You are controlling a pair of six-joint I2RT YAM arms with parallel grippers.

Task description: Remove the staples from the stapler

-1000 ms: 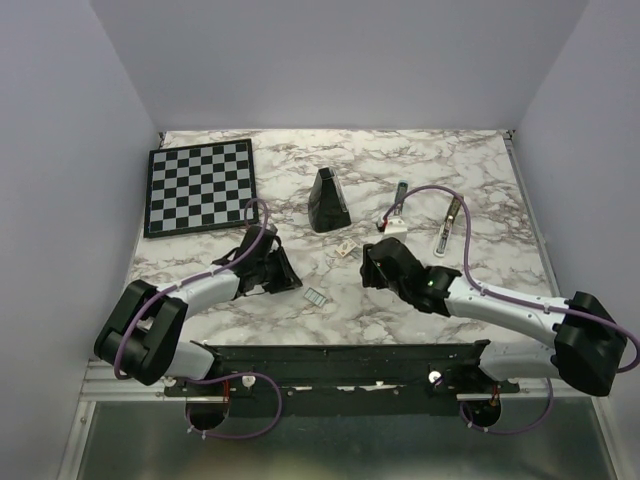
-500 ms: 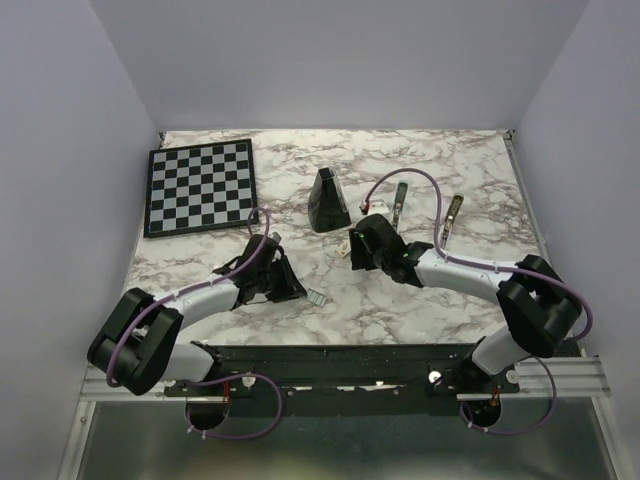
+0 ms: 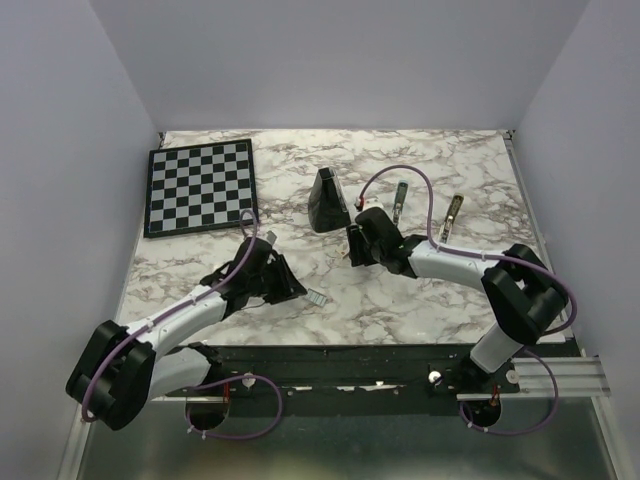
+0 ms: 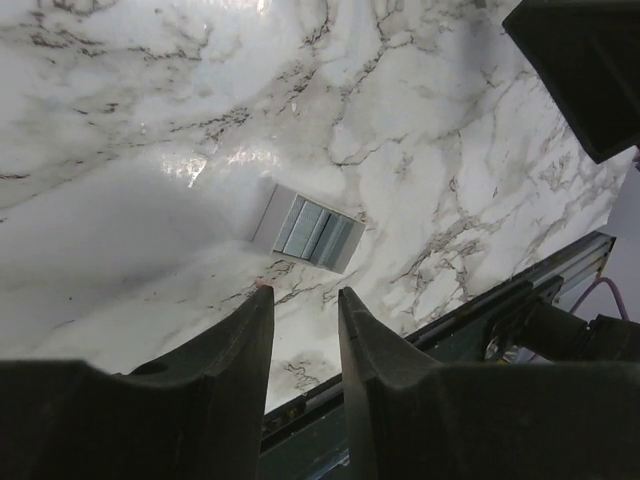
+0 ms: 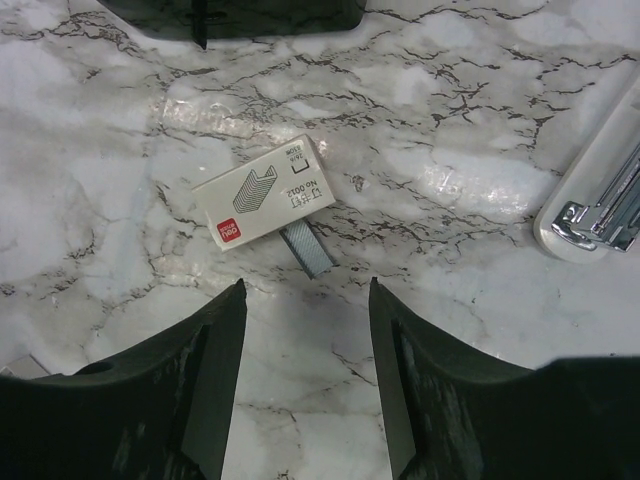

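Observation:
The stapler (image 3: 400, 198), a slim blue-grey bar, lies at the back right of centre. Its white body with chrome inside shows at the right edge of the right wrist view (image 5: 600, 195). A flat ridged silver-grey rectangle of staples (image 3: 317, 297) lies on the marble just ahead of my left gripper (image 3: 293, 288), also in the left wrist view (image 4: 318, 232). My left gripper (image 4: 303, 292) is open a little and empty. My right gripper (image 3: 352, 250) is open and empty, low over the table. In its wrist view (image 5: 307, 285) a white staple box (image 5: 264, 191) and another staple strip (image 5: 307, 249) lie just ahead.
A black wedge (image 3: 327, 200) stands close behind my right gripper, its base showing in the right wrist view (image 5: 250, 15). A brass-coloured bar (image 3: 452, 218) lies right of the stapler. A chessboard (image 3: 200, 185) lies at the back left. The black front rail (image 3: 340, 355) runs along the near edge.
My right arm has swung left and toward the back, bringing its gripper over the staple box near the black wedge. My left gripper has edged toward the staples. The staples have not moved.

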